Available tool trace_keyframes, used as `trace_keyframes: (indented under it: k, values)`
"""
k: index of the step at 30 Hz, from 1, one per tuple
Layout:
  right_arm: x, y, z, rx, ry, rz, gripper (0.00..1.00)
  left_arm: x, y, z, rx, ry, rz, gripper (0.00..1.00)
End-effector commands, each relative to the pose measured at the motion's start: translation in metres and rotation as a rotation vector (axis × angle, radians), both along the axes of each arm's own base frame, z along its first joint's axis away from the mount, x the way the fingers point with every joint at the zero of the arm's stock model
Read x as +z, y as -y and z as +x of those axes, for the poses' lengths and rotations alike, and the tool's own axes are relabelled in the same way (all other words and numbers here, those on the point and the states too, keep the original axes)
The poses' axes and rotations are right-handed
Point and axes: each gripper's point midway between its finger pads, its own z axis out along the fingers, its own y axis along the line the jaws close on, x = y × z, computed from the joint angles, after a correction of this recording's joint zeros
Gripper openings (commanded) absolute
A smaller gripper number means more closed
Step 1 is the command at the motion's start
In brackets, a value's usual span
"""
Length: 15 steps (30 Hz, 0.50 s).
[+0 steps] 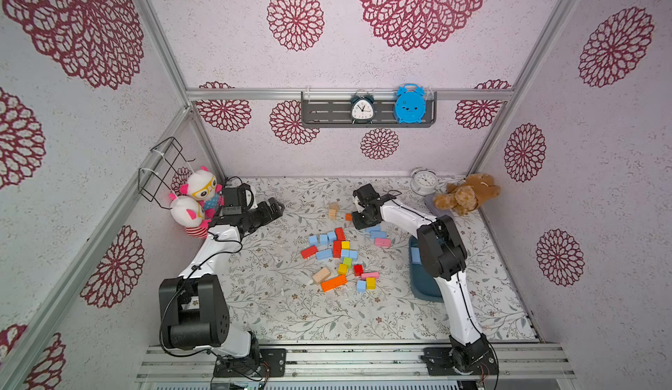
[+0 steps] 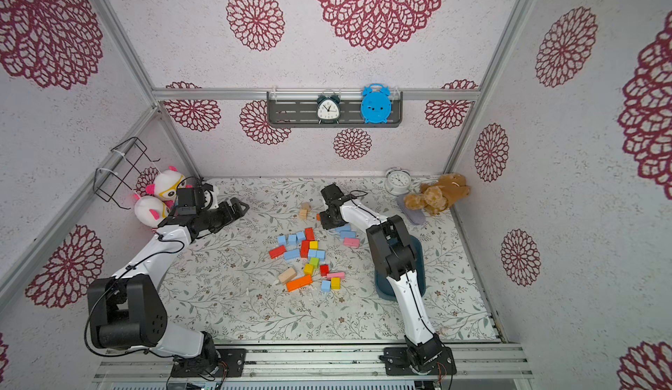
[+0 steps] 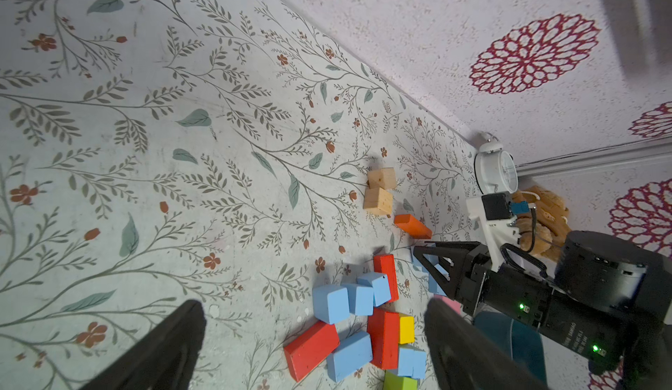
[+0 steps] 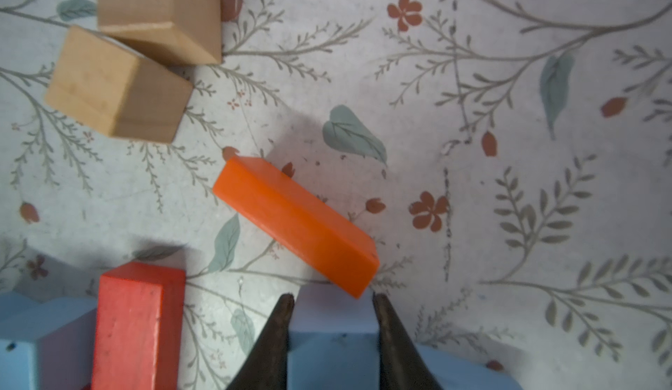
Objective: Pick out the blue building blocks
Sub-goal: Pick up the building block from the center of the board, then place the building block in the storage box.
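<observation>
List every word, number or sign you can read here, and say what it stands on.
Nothing can be quoted with certainty.
Dark clock: dial numerals, too small to read.
White clock: dial numerals, too small to read.
Right arm: white print, too blurred to read.
Blue clock: no text.

Robot lab cell dressed up as a kid's room. Lab signs: bare aluminium frame [image 1: 349, 94] holding the walls, left arm [image 1: 214, 250] and right arm [image 1: 454, 297] bolted to a metal rail [image 1: 349, 361] at the front. Room dressing: flower wallpaper [image 1: 295, 17], leaf-print surface [image 1: 291, 315], wall shelf [image 1: 327, 110] with dark alarm clock [image 1: 362, 108] and blue alarm clock [image 1: 409, 105], white clock [image 1: 423, 180], teddy bear [image 1: 469, 193], plush dolls [image 1: 200, 188], wire basket [image 1: 163, 168], blue building blocks [image 1: 324, 254] among other coloured ones.
</observation>
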Motion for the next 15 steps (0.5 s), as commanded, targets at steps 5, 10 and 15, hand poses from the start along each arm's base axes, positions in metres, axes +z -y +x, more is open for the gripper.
trace_keyframes:
  k: [5, 10, 15]
  values:
    - [0.092, 0.066, -0.029, -0.136, 0.149, 0.011, 0.23, -0.001, 0.071, 0.004, -0.206, 0.014, 0.007, 0.98]
    - [0.085, 0.147, -0.084, -0.323, 0.095, 0.009, 0.23, -0.01, 0.099, -0.001, -0.272, -0.007, 0.004, 0.98]
    - [0.065, 0.2, -0.145, -0.479, 0.023, 0.048, 0.25, -0.013, 0.111, -0.002, -0.295, -0.018, 0.0, 0.98]
